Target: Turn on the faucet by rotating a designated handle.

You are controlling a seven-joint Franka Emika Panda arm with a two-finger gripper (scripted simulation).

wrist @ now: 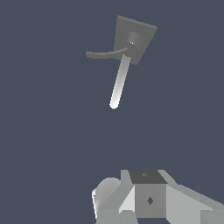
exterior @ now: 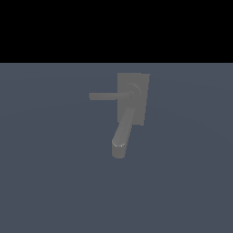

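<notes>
The matte grey faucet [exterior: 133, 98] stands on a flat rectangular backplate on the blue-grey floor. In the exterior view its thin straight handle [exterior: 109, 96] runs from the round hub toward the exterior view's left. The thick rounded spout [exterior: 122, 134] comes toward the camera. In the wrist view the faucet [wrist: 133, 41] is far off. The spout [wrist: 119, 83] shows there as a pale straight bar, the handle [wrist: 103, 54] as a curved grey piece. Only grey blocky parts of my gripper [wrist: 148, 199] show at the picture's edge, well apart from the faucet. Its fingers are not clear.
Plain blue-grey floor [exterior: 54, 182] surrounds the faucet on all sides. No other object shows. The arm does not appear in the exterior view.
</notes>
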